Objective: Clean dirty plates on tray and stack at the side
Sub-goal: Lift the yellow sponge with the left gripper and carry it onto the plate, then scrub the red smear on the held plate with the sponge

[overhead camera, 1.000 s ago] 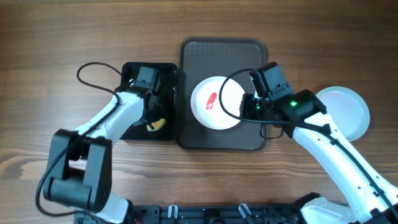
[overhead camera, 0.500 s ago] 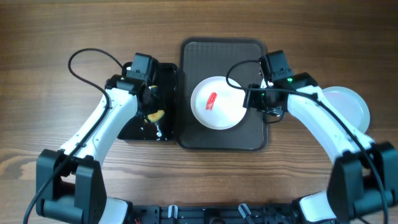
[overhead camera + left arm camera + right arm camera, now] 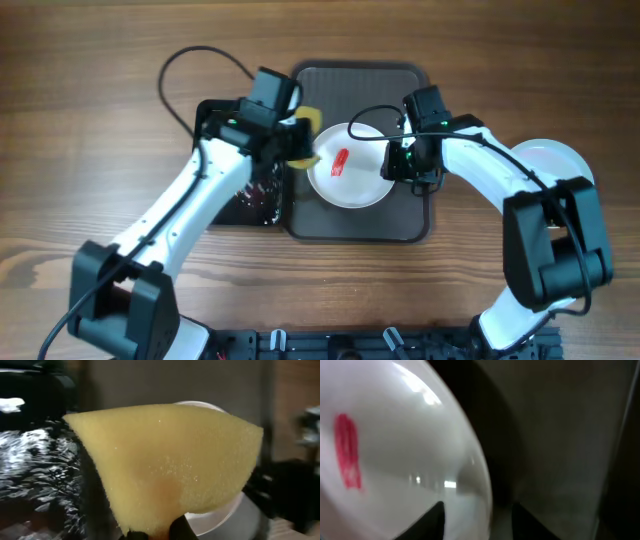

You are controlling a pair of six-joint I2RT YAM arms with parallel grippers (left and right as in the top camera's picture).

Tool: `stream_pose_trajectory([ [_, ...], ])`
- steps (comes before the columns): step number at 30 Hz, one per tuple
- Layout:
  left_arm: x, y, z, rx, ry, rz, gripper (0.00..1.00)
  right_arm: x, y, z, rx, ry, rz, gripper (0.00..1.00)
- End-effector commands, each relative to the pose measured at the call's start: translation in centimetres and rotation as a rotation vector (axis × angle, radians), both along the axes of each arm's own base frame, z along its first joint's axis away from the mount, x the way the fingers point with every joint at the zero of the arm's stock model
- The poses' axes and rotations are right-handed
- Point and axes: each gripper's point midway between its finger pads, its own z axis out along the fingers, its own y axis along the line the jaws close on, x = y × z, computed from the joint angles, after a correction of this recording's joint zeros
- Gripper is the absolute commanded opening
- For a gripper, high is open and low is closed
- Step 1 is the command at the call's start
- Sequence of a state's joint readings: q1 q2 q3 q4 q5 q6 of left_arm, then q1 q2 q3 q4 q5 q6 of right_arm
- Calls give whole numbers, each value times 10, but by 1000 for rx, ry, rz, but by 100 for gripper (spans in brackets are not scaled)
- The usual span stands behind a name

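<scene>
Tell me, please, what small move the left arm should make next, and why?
Probably lower the yellow sponge rightward onto the red smear. The left gripper holds it just over the left edge of the white plate, the smear at the centre looks unwiped, and the right gripper straddles the right rim on the tray.

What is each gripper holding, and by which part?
The left gripper holds the yellow sponge by its lower end. The right gripper straddles the rim of the white plate; whether it grips cannot be told.
</scene>
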State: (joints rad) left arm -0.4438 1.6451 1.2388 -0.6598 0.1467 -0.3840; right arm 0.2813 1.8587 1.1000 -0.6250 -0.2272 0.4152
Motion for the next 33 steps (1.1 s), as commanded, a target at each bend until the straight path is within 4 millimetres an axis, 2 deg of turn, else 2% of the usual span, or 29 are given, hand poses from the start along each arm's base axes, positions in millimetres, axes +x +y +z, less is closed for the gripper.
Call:
stream_pose_trajectory([
  [1, -1, -37, -25, -62, 63, -30, 4, 0, -3, -21, -26, 36, -32, 20],
  [4, -3, -58, -44, -116, 109, -74, 4, -2, -2, -26, -25, 48, -31, 6],
  [10, -7, -93, -84, -210, 199, -114, 4, -3, -3, -26, -27, 51, -29, 4],
  [12, -9, -97, -102, -198, 220, -118, 4, -4, -3, -26, -28, 55, -29, 4],
  [16, -8, -100, -124, -169, 223, -118, 4, -6, -4, -27, -32, 65, -29, 4],
  [18, -2, -79, -137, -47, 196, -55, 4, -6, -4, -27, -33, 66, -29, 4],
  [21, 5, -18, -150, 260, 141, 72, 4, -8, -4, -27, -34, 72, -29, 4],
  [24, 7, 33, -148, 511, 102, 128, 4, -9, -5, -27, -40, 78, -29, 4],
  [27, 6, 39, -149, 527, 116, 90, 4, -9, -6, -27, -43, 78, -29, 4],
  [29, 3, 20, -152, 424, 145, 58, 4, -9, -6, -27, -43, 78, -29, 4],
  [33, -11, -58, -147, 35, 237, -91, 4, -11, -6, -27, -45, 85, -30, 4],
])
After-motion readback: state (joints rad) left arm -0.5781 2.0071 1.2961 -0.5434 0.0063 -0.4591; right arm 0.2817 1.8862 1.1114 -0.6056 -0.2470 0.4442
